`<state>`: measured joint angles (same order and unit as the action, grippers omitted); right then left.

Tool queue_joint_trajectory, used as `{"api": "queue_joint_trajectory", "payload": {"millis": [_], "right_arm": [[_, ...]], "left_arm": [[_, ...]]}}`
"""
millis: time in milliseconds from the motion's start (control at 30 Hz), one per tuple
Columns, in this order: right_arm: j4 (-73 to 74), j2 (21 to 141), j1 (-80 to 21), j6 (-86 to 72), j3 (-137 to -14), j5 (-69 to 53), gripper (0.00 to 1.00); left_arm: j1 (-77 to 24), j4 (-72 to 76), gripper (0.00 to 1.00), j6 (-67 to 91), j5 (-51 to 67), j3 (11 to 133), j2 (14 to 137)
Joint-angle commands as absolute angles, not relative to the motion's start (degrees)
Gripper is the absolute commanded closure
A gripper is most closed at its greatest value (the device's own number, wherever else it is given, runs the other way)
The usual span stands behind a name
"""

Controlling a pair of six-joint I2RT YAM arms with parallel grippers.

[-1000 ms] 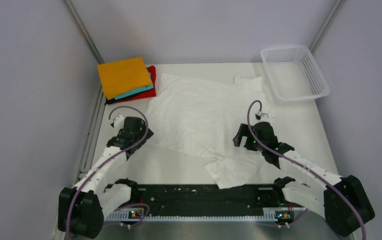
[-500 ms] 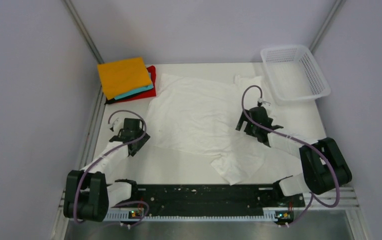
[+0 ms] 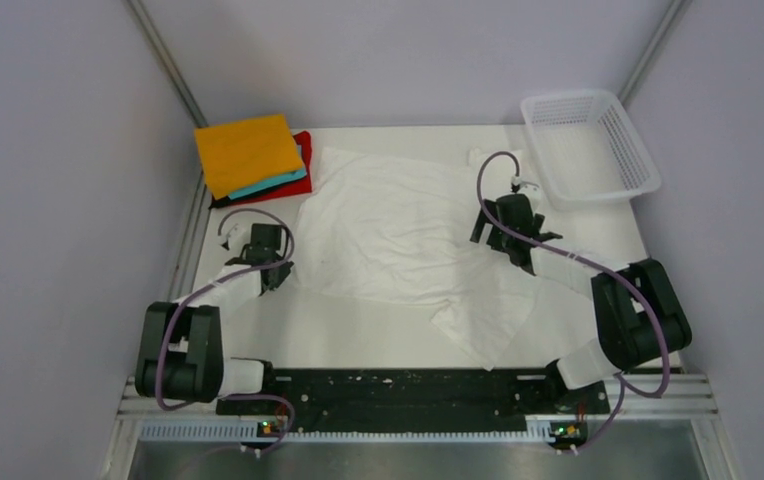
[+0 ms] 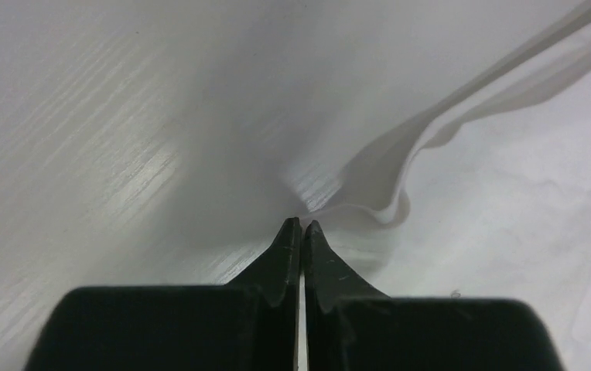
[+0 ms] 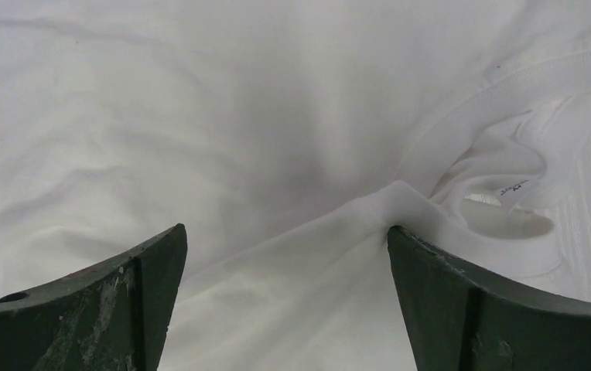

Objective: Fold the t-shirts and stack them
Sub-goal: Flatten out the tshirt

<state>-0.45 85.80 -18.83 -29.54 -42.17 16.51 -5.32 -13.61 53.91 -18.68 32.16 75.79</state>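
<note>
White arm links, black joints, looping purple cables.

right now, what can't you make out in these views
Left wrist view: whether the shut left gripper pinches the white tee's edge; its tips cover the contact.
Top view: the teal tee and red tee show only as strips under the orange tee.
Right wrist view: print on the collar label is too small to read.
</note>
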Motion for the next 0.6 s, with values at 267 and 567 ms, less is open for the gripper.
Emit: {"api": "queue_joint_trajectory", "payload": {"millis": [267,567], "right_arm": [[13.27,69.81,-29.71,-23.62,-44.72,19.44,0.01],[34.44,59.28,-59.26,-39.19,-38.81,19.33,0.08]], "left_arm": [[-5.19,-14.40,1.00,53.97,-14.77,29.35,71.14],[-5.27,-15.35,1.00,54.85,-14.13,27.12,64.36]]}}
